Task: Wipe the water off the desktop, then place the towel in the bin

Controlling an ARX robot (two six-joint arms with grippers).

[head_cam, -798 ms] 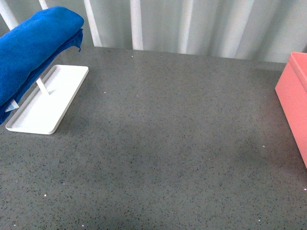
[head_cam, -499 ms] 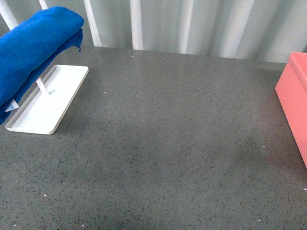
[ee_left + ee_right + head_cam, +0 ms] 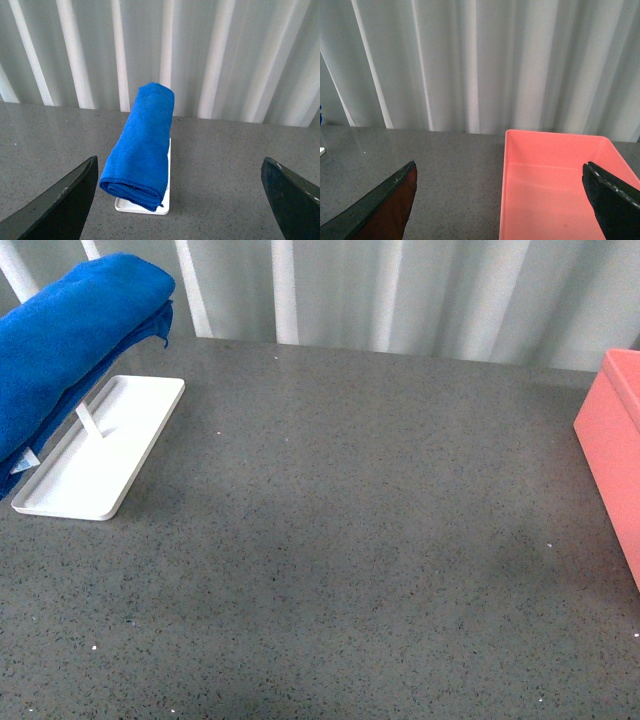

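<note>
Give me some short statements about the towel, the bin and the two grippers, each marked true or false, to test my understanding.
1. The towel is draped above the white tray. True.
2. The bin holds the towel. False: the inside that shows is empty.
3. The left gripper is shut on the towel. False: its jaws stand wide apart, clear of it.
4. The right gripper is open. True.
5. The bin stands at the left edge of the desktop in the front view. False: it is at the right edge.
</note>
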